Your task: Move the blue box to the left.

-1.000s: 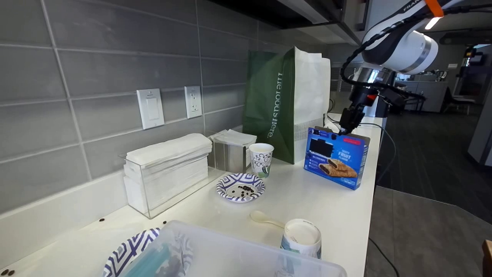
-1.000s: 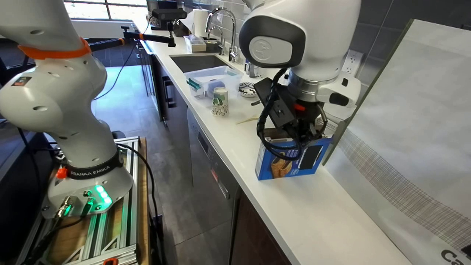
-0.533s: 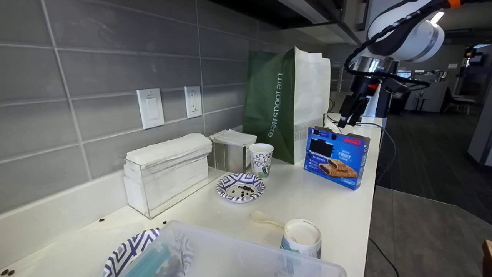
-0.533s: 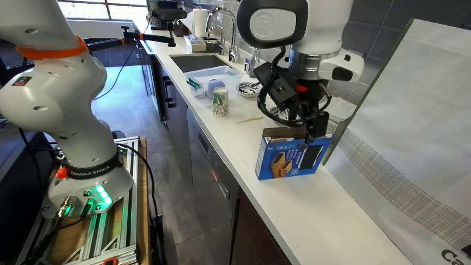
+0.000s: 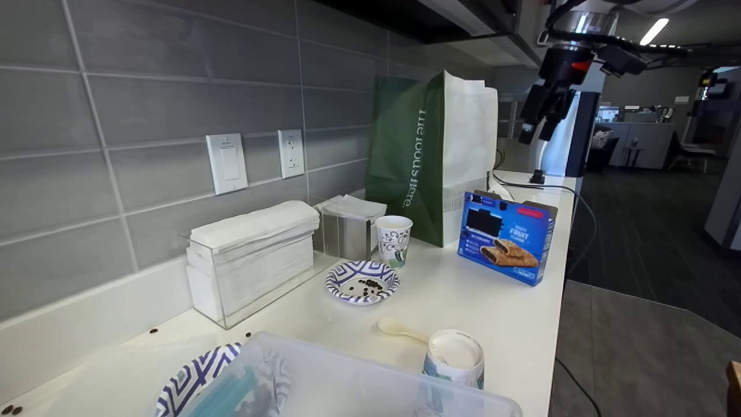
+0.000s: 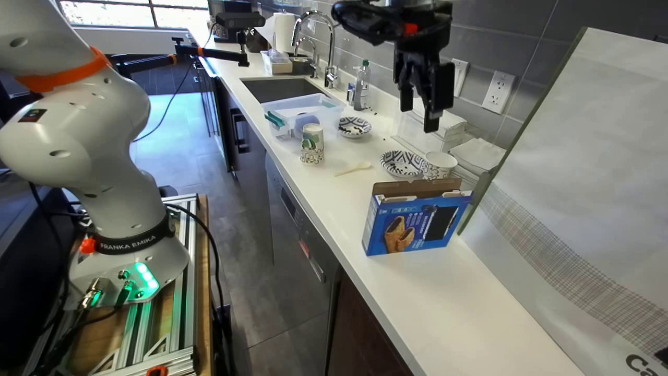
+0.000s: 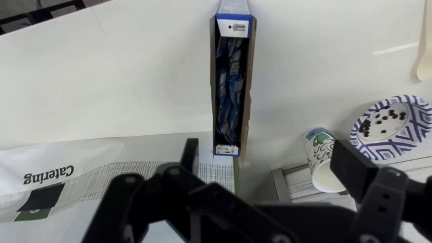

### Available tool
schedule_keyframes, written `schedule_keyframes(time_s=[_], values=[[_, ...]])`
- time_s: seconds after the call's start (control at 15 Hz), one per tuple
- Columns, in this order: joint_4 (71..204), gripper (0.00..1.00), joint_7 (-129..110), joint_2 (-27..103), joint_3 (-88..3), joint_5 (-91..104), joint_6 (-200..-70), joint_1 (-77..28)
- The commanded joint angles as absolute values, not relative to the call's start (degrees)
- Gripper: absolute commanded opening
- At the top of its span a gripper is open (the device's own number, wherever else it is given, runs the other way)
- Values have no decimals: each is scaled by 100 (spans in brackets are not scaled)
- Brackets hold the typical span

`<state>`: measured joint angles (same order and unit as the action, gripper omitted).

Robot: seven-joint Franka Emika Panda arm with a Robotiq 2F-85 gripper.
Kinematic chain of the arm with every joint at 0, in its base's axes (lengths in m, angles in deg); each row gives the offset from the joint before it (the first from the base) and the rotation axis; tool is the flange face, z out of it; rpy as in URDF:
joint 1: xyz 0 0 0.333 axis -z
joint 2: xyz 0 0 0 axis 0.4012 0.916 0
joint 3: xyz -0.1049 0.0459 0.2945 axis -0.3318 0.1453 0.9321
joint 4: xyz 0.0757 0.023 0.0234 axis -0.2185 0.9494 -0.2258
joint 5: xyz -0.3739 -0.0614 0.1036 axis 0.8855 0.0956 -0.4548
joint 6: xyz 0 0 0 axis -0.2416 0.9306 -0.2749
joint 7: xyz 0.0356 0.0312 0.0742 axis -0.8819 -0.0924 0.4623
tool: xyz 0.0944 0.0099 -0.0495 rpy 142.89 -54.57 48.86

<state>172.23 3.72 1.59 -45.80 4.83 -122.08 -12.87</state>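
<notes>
The claw (image 5: 537,134) is hanging above the counter (image 6: 469,303), its fingers (image 7: 189,150) standing wide apart. Below it, clear of the fingertips, the blue box (image 5: 506,238) is standing upright, its open top showing blue packets (image 7: 235,86). In the wrist view, a green-and-white bag (image 7: 91,172) is showing past one finger and a paper cup (image 7: 319,145) past the other, while a patterned bowl (image 7: 395,145) is sitting farther out.

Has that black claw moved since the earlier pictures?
Yes, upward. In an exterior view, the claw earlier overlapped the blue box; now it hangs above that box, level in the picture with the wall outlet.
</notes>
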Motion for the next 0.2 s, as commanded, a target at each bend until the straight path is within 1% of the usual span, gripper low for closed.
schedule_keyframes(time_s=[0.0,0.13], values=[[17193,100,302,49,-4655,556,-12139,-1409],[17191,100,273,-47,-4648,579,-12117,-1415]])
